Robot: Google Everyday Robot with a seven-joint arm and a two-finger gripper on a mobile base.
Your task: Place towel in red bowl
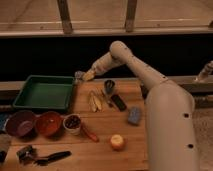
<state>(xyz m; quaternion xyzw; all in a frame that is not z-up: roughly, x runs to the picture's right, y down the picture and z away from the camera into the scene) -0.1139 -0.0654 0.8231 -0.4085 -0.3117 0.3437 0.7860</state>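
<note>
Wooden table [102,150], dim warm light. Behind it a dark band, a pale ledge and window posts above.

Left to right:
- Far left, a green tray [42,93] sits against the table's left edge.
- In front of the tray is a purple bowl [19,123], with the red bowl [48,124] just beside it. Neither has anything visible inside.
- Next in the row is a small white bowl [73,130] with dark contents.
- At the front left edge lie black tools [37,156]; can't tell what kind.
- A red elongated item [90,134] lies right of the white bowl.
- Mid table there are yellowish strips [95,102], a dark cup [109,86] and a flat black block [118,102].
- Further right is a blue-grey sponge [134,115].
- A round orange-yellow fruit [117,142] sits near the front edge.
- The white robot body [172,125] fills the right side, and its arm [135,64] reaches left across the back.

The gripper [84,76] is up in the air over the tray's back right corner, at the table's left rear edge. It is clenched, pinching the towel [78,75], a small pale grey wad poking out at its tip. The towel is off the surface and well apart from the red bowl, which is down at the front left.
</note>
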